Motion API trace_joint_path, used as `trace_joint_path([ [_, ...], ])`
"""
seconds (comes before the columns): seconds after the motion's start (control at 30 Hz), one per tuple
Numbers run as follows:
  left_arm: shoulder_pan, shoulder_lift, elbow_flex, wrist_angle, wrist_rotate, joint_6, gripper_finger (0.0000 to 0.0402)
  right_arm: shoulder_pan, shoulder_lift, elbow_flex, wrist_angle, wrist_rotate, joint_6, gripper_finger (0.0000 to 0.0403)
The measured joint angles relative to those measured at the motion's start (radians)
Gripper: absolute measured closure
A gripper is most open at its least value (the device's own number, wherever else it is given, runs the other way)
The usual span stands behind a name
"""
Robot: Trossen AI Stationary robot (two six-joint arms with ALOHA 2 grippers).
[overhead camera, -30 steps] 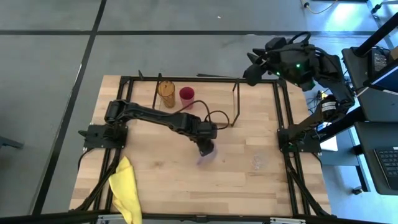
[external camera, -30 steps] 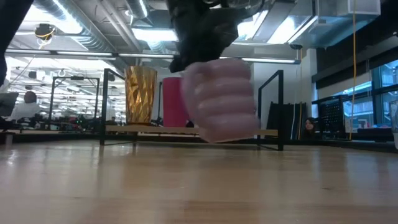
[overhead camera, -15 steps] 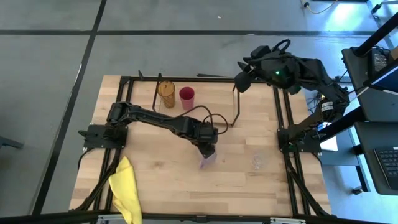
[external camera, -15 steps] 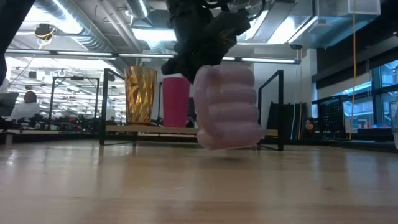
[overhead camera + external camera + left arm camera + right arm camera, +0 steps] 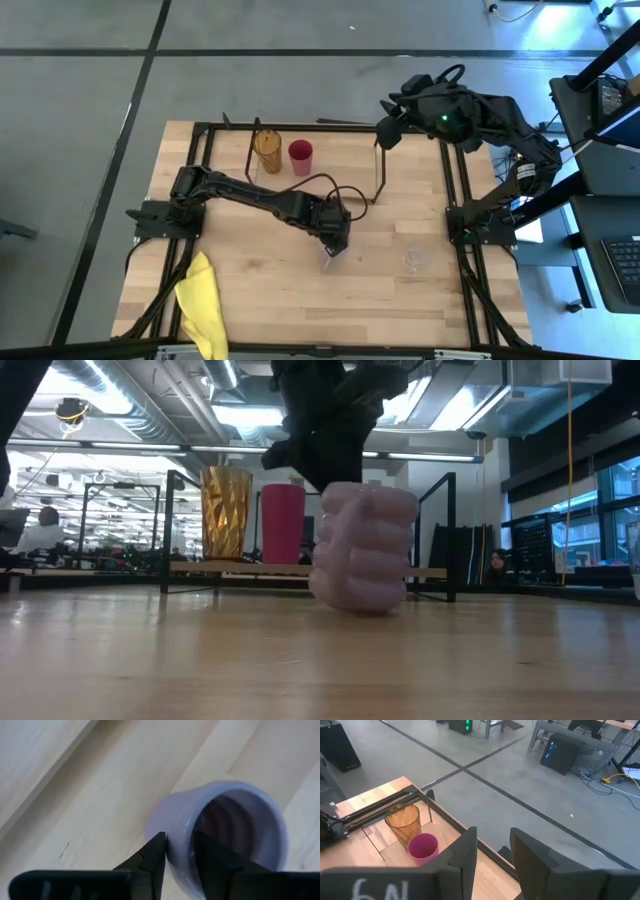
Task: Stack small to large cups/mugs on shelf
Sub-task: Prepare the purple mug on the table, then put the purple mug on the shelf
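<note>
The light purple mug (image 5: 328, 262) stands on the table just near of centre, with my left gripper (image 5: 335, 240) opening at its rim from above. On the shelf (image 5: 380, 165), at the table's far side, the amber tumbler (image 5: 266, 148) and the red cup (image 5: 300, 155) stand side by side at the left end of the wooden board (image 5: 240, 569). The tiny clear glass (image 5: 414, 260) rests on the table to the right. My right gripper (image 5: 385, 130) hangs open beyond the shelf's right end. My left gripper is loosening from the mug's wall at the rim (image 5: 175, 855), one finger (image 5: 212, 862) inside the mug and the other (image 5: 150, 862) outside. The fingers come from above, pointing down. The mug (image 5: 362, 550) sits upright with its base on the table.
A yellow cloth (image 5: 203, 305) lies at the table's near left corner. A larger black frame (image 5: 455, 190) runs around the table. Bare board lies on the shelf to the right of the red cup (image 5: 283, 523).
My left gripper has gone a little toward the near edge with the mug. The mug, lifted and tilted a second ago, has come upright and now stands on the table. My right gripper moved toward the table's left, then kept still.
</note>
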Motion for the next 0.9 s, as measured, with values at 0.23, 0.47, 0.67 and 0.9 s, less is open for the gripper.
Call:
trace_joint_path([
  [0.23,0.000,0.000,0.035,-0.075,-0.063,0.007,0.0297,0.019,-0.010,0.000,-0.010,-0.007,0.002,0.0283],
  [0.47,-0.012,-0.020,0.036,-0.206,-0.153,-0.015,0.0295,0.086,-0.011,0.000,-0.190,-0.019,0.117,0.0283],
  [0.67,-0.086,-0.155,0.036,-0.206,-0.380,-0.023,0.0298,0.195,-0.013,-0.069,-0.309,-0.068,0.315,0.0283],
  [0.9,-0.188,-0.345,0.036,-0.247,-0.572,0.035,0.0300,0.287,-0.011,-0.379,-0.128,-0.263,0.501,0.0283],
])
